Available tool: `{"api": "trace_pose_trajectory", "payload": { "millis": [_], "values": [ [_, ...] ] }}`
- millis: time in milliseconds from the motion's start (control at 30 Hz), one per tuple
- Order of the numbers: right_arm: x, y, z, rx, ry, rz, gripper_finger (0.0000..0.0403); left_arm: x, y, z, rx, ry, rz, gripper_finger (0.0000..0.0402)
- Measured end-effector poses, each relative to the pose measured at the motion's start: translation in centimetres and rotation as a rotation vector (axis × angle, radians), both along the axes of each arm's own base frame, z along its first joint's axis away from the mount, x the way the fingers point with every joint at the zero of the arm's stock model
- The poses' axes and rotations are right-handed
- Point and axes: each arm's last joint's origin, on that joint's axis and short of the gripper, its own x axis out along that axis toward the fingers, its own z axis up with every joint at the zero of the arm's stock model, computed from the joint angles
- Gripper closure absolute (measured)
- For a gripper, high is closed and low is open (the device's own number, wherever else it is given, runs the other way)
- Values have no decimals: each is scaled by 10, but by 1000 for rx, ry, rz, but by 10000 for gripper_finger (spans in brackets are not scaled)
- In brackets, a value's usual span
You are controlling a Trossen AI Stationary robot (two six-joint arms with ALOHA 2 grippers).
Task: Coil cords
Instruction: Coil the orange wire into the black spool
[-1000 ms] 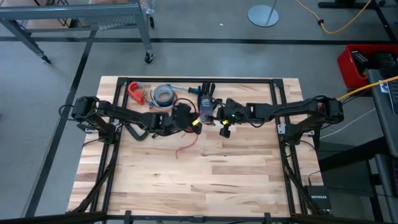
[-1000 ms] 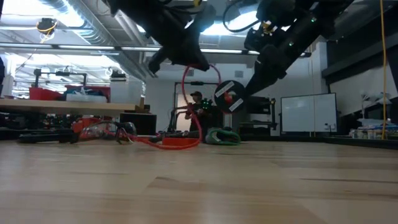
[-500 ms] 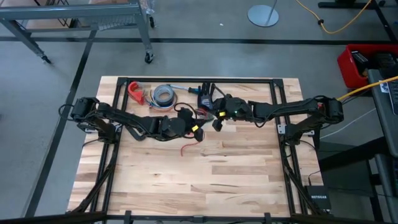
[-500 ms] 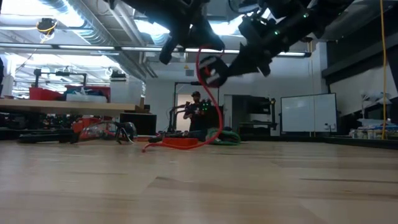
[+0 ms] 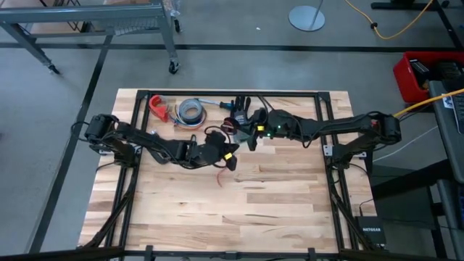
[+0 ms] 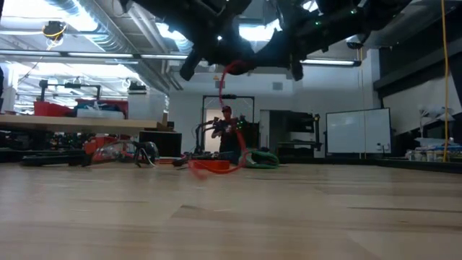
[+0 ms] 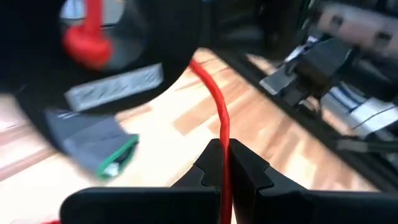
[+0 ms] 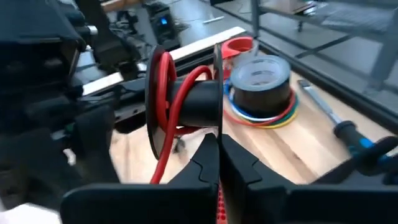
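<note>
Both arms meet over the middle of the wooden table (image 5: 217, 210), lifted off its surface. The left tool (image 7: 222, 163) is clamped on the red cord (image 7: 214, 102), which runs straight up from between its closed fingers. The right tool (image 8: 219, 157) has its fingers pressed together and holds a black spool (image 8: 193, 99) just ahead of them; a few turns of the red cord (image 8: 163, 93) are wound on it. From above, a loose red end (image 5: 225, 176) trails onto the boards below the left tool (image 5: 230, 156). A grey tape roll (image 5: 191, 110) lies near the table's far edge, beside a blue-handled screwdriver (image 8: 354, 135)
</note>
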Motion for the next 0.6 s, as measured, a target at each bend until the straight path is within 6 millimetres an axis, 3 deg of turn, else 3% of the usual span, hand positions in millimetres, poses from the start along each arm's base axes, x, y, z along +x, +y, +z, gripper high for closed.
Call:
{"api": "trace_pose_trajectory", "payload": {
  "millis": [367,600],
  "values": [
    [-30,-22,15,87,59,99,402,-15,-17,-13,130,179,72,401],
    [-37,-20,22,158,16,311,402,-17,-16,-16,183,238,63,401]
  ]
}}
